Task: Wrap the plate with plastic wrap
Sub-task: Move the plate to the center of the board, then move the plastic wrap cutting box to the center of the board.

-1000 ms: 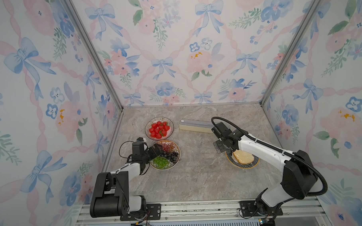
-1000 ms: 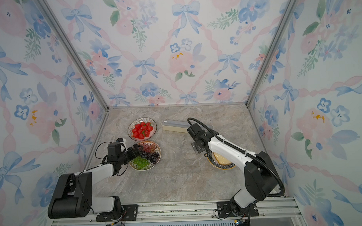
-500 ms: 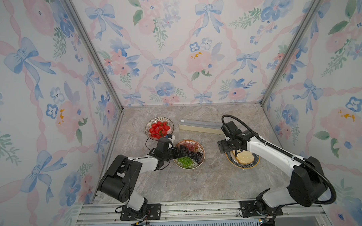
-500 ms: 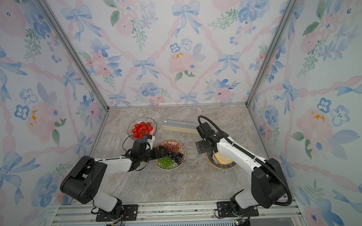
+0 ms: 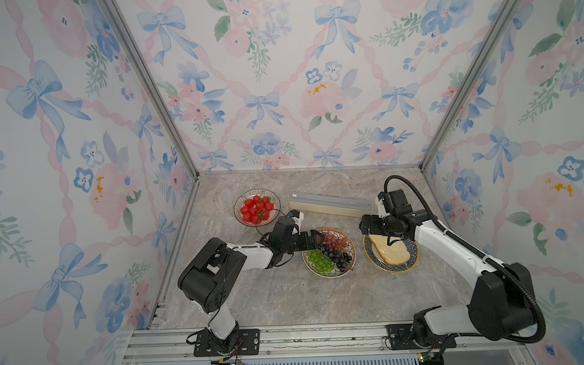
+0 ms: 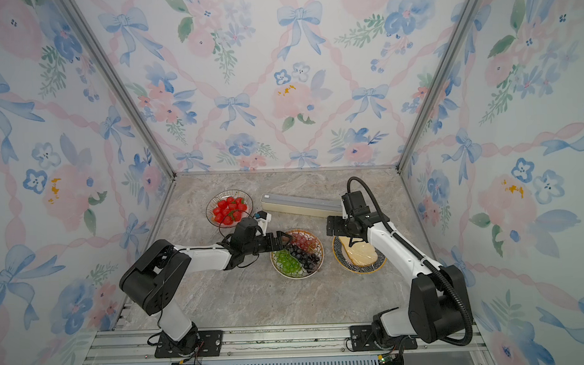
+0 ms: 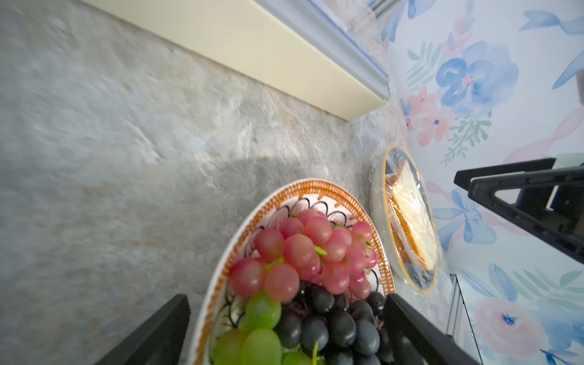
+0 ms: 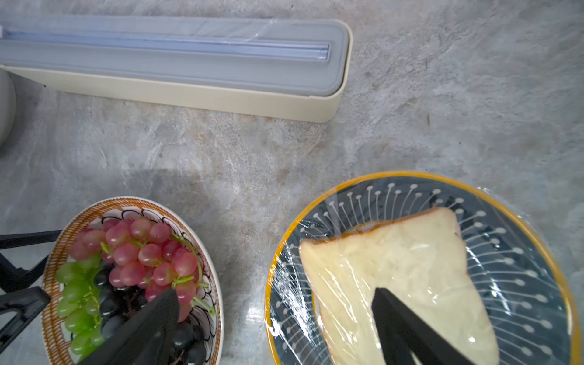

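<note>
Plastic wrap (image 8: 294,268) lies stretched, crinkled and glossy, over the bread plate (image 8: 410,177) on the right of the counter (image 5: 287,290). Its box (image 5: 330,204) sits at the back. Left tool (image 5: 316,240) is spread wide, straddling the near rim of the grape plate (image 7: 303,189). Right tool (image 8: 275,294) hangs wide above the gap between both plates, holding nothing.
</note>
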You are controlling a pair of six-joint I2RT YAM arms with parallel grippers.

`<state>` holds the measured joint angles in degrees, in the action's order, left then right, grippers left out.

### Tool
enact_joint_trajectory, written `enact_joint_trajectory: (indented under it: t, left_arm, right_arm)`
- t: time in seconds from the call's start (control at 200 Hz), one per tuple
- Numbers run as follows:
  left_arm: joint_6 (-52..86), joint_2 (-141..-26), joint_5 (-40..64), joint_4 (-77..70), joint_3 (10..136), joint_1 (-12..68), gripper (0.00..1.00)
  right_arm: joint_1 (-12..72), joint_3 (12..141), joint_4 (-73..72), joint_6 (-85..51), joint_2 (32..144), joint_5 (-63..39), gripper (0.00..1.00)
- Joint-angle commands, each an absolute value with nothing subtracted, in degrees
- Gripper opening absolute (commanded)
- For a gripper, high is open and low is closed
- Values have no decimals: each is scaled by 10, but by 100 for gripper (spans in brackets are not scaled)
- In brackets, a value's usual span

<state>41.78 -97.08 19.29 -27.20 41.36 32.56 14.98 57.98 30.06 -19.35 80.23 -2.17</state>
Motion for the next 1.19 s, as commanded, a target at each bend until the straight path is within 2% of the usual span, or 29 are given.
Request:
enact_joint_trajectory:
  t: [0.0,0.22,0.485,0.72,0.905,1.19]
  left_arm:
    - [374,-924,173,-257,413,283,98]
    - [302,-938,173,-193,513,214,98]
    - [244,-1092,161,-142,713,186,98]
    - [244,-1215,183,-115,840,185,98]
    - [249,-1257,187,-101,868,188,98]
    - [244,-1254,225,-99,854,196,98]
  right_arm:
    - [117,603,248,-214,825,-81,97]
    - [98,655,195,-248,896,-108,97]
    - [45,708,137,-266,1000,-163,97]
    - [25,765,168,-247,1065,-210,97]
    - [28,791,171,-256,1106,-229,97]
    - [52,823,187,-264,1149,-258,97]
